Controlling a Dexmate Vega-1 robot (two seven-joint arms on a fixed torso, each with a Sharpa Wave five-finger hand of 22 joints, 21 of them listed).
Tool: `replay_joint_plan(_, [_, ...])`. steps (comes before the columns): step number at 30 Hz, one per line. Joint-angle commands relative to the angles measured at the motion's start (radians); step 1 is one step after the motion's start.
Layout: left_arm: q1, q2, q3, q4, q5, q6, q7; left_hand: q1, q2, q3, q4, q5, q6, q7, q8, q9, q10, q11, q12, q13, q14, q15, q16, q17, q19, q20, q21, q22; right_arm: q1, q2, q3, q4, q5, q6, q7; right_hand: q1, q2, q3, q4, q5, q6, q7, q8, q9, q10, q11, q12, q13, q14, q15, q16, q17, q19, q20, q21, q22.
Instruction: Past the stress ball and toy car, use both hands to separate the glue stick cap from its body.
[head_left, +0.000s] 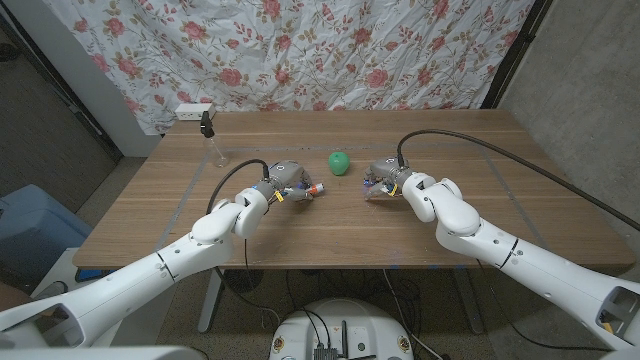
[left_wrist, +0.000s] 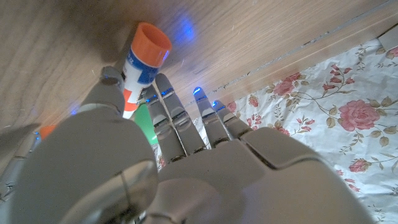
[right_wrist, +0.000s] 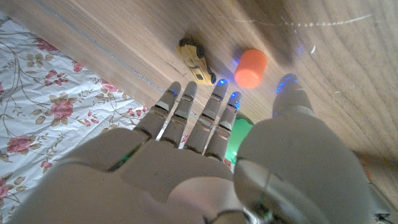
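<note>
right wrist view: toy car (right_wrist: 196, 61) beside orange cap (right_wrist: 250, 68)

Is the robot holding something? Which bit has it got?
Yes. The left robot hand grips the glue stick around its body, orange end sticking out. The right robot hand holds nothing.

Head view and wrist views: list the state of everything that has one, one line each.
Glue stick: gripped by the left robot hand.
Orange piece: loose on the table, probably the cap.
Toy car: on the table, untouched.
Stress ball: on the table, untouched.
Right robot hand: open, holds nothing.
Spray bottle: upright.
</note>
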Motion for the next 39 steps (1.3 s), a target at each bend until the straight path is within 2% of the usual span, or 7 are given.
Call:
replay_joint_plan(1, [0.010, 0.004, -0.005, -0.014, 0.006, 0.031, -0.015, -0.005, -0.011, -0.005, 0.000, 0.003, -0.011, 0.003, -0.001, 0.000, -0.021, -0.001, 0.000, 0.003, -0.009, -0.133, -0.001, 0.001, -0.010, 0.003, 0.001, 0.005, 0.006, -0.009, 0.000, -0.005, 0.009, 0.008, 0.021, -0.024, -0.005, -0.008, 0.001, 0.007, -0.041, 0.008, -0.020, 0.003, -0.032, 0.015, -0.005, 0.003, -0.021, -0.057, -0.011, 0.006, -0.008, 0.008, -0.003, 0.005])
replay_joint_plan(13, [0.012, 0.012, -0.003, -0.026, 0.021, 0.050, -0.034, -0.036, -0.028, -0.018, 0.003, 0.002, -0.069, 0.008, 0.000, 0.001, -0.095, 0.001, -0.002, 0.003, -0.039, -0.128, -0.002, 0.002, -0.047, 0.015, -0.002, 0.004, 0.001, -0.012, 0.008, -0.013, 0.025, 0.005, 0.019, -0.049, -0.011, -0.018, 0.007, 0.010, -0.091, 0.018, -0.046, 0.002, -0.071, 0.038, -0.007, -0.006, -0.044, -0.046, -0.023, 0.010, -0.015, 0.006, -0.002, 0.005])
replay_joint_plan(22, [0.020, 0.013, -0.008, -0.037, 0.023, 0.079, -0.044, -0.065, -0.039, -0.028, 0.006, 0.001, -0.128, 0.011, -0.001, 0.002, -0.177, 0.001, -0.004, 0.001, -0.066, -0.112, -0.001, 0.002, -0.065, 0.023, 0.001, 0.004, -0.001, -0.017, 0.010, -0.022, 0.028, -0.002, 0.027, -0.074, -0.012, -0.025, 0.014, 0.011, -0.125, 0.029, -0.065, 0.001, -0.096, 0.048, -0.007, -0.014, -0.060, -0.031, -0.032, 0.013, -0.021, 0.011, -0.002, 0.005])
replay_joint_plan(30, [0.022, 0.019, -0.008, -0.056, 0.041, 0.115, -0.068, -0.084, -0.046, -0.034, 0.009, 0.000, -0.154, 0.017, -0.001, 0.001, -0.205, 0.001, -0.002, 0.000, -0.083, -0.104, -0.002, 0.003, -0.080, 0.029, -0.001, 0.005, 0.003, -0.022, 0.017, -0.025, 0.048, 0.004, 0.037, -0.135, -0.028, -0.049, 0.031, 0.022, -0.186, 0.040, -0.103, -0.001, -0.166, 0.074, -0.011, -0.029, -0.101, 0.005, -0.057, 0.015, -0.043, 0.027, -0.004, 0.005])
replay_joint_plan(36, [0.026, 0.025, -0.014, -0.074, 0.051, 0.139, -0.078, -0.099, -0.051, -0.038, 0.009, -0.001, -0.192, 0.019, -0.004, 0.000, -0.241, 0.002, -0.003, -0.001, -0.104, -0.094, -0.003, 0.002, -0.100, 0.036, -0.002, 0.005, 0.007, -0.026, 0.019, -0.028, 0.058, 0.004, 0.045, -0.180, -0.034, -0.067, 0.046, 0.034, -0.217, 0.045, -0.122, -0.001, -0.201, 0.079, -0.010, -0.037, -0.127, 0.030, -0.072, 0.016, -0.063, 0.040, -0.007, 0.005])
replay_joint_plan(39, [0.026, 0.031, -0.013, -0.090, 0.072, 0.158, -0.094, -0.106, -0.052, -0.040, 0.011, -0.001, -0.194, 0.021, -0.001, 0.000, -0.253, 0.002, -0.003, -0.001, -0.109, -0.090, -0.003, 0.003, -0.104, 0.036, -0.002, 0.005, 0.004, -0.026, 0.028, -0.032, 0.083, -0.002, 0.057, -0.218, -0.037, -0.082, 0.058, 0.044, -0.248, 0.042, -0.141, -0.003, -0.237, 0.090, -0.012, -0.047, -0.152, 0.045, -0.087, 0.015, -0.099, 0.054, -0.011, 0.005])
